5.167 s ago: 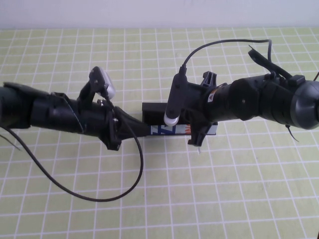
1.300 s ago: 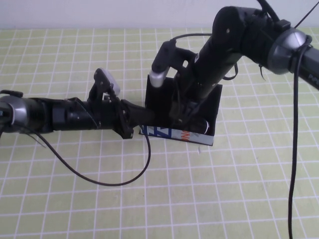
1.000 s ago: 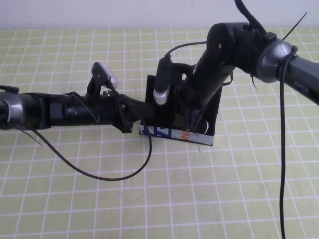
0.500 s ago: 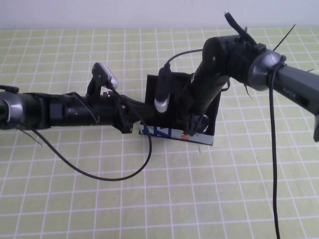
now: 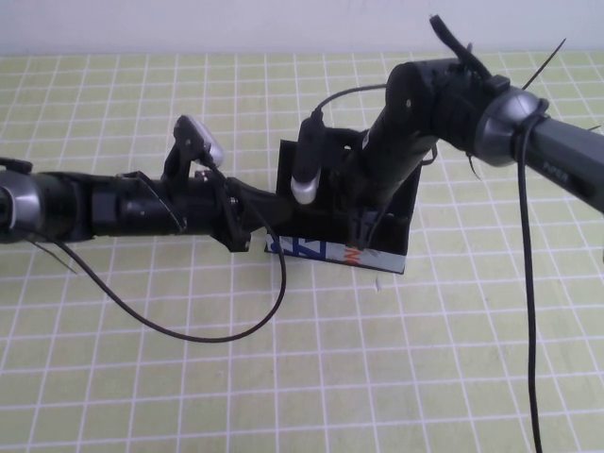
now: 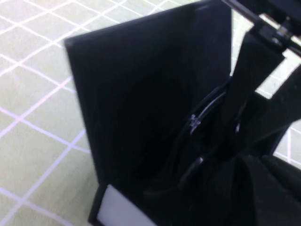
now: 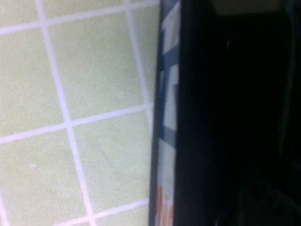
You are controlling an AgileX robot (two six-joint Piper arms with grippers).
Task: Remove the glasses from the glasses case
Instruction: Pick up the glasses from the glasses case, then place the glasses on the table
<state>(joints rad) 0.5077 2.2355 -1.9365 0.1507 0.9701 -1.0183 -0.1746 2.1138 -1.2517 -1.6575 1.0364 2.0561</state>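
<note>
Black case (image 5: 382, 253) open mid-table, lid up, glasses (image 6: 197, 141) inside: light, rigid, slick, best pinched at bridge; left gripper (image 5: 269, 219) at case's left end, right gripper (image 5: 363, 231) dipped inside, fingers of both indiscernible.

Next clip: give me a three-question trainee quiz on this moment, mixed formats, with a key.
1. True or false: the lid of the glasses case is shut flat.
2. Multiple choice: where is the right tool? A) parked far from the case B) reaching down into the open case C) resting on the bare table
3. Fill in: the left tool is at the case's ____ end, in the high view.

Key
1. False: the lid stands raised behind the box.
2. B. The glasses lie inside, beside it.
3. Left. It sits against that end of the case; the printed white side faces the camera.
</note>
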